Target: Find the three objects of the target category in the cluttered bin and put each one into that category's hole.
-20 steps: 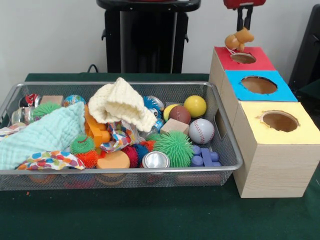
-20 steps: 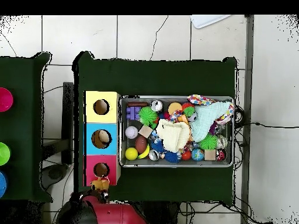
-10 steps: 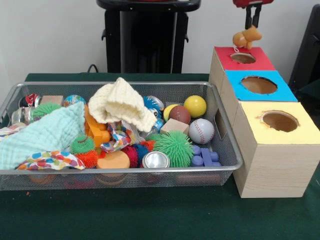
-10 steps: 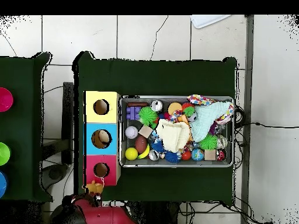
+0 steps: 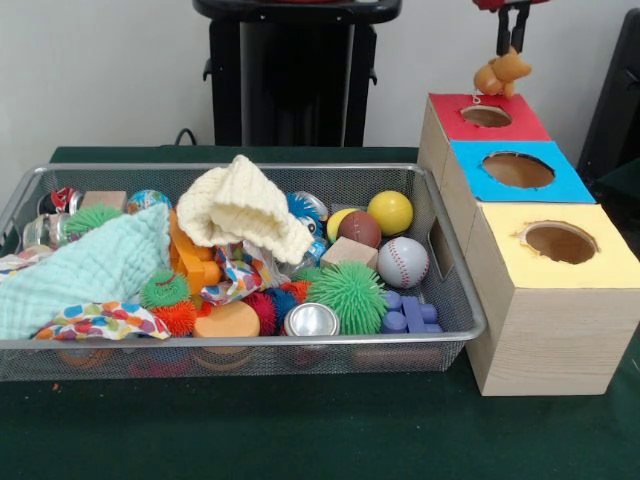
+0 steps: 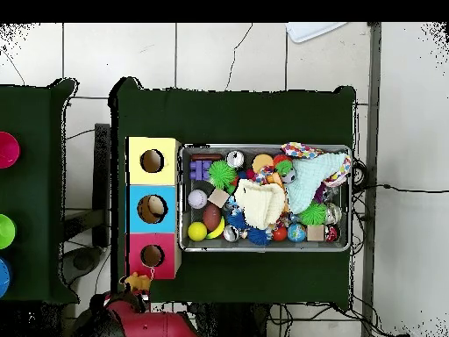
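Pinched between the dark fingers of the robot gripper (image 5: 514, 40), at the upper edge of the front view: a small orange-tan plush animal toy (image 5: 502, 73), dangling above and just behind the red-topped section of the wooden sorting box (image 5: 487, 116). Not over that section's round hole, but beyond its far edge; in the overhead view, the toy (image 6: 137, 282) off the red end of the box (image 6: 153, 256), over the table and not the floor. Judged light, soft and squashy, likely to swing and twist from a pinch on one small part, so best taken by the bulk of the body if regripped, with a slow carry to stop swaying. Hole seemingly a close fit for the toy, so centring before release matters; a limb catching on the rim is the likely snag. Beside the box, the silver wire-mesh bin (image 5: 455, 300), crowded with balls, spiky rubber toys, cloths and blocks. No other plush animal plainly visible there; perhaps hidden under the cream knitted cloth (image 5: 245, 208).
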{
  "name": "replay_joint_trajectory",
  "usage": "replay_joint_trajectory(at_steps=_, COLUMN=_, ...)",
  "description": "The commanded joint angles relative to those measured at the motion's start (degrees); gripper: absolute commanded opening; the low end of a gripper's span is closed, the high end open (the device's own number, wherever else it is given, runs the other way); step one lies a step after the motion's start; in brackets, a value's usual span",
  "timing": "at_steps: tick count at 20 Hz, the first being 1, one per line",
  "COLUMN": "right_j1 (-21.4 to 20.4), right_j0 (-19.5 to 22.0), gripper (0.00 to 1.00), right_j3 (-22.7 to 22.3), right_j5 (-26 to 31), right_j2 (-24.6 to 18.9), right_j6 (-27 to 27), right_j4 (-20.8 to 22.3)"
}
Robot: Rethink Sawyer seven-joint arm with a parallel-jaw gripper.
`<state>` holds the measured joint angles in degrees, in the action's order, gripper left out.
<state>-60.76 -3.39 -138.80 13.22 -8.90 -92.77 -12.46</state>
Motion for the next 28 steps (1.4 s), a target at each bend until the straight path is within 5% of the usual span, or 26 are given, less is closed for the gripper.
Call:
replay_joint_trajectory(at_steps=1, right_j1=-1.2, right_j0=1.0, gripper=0.00, right_j3=3.4, right_j5=8.6, right_j2=2.5, right_j6=-12.6, right_j4=-2.4)
replay_joint_trajectory(at_steps=10, right_j1=-2.1, right_j0=1.8, gripper=0.00, right_j3=6.0, right_j5=12.3, right_j2=3.7, right_j6=-11.5, right_j4=-1.2)
replay_joint_trajectory(at_steps=28, right_j1=-0.4, right_j0=1.8, gripper=0.00, right_j3=6.6, right_j5=9.7, right_j2=2.5, right_j6=-11.4, right_j4=-2.4)
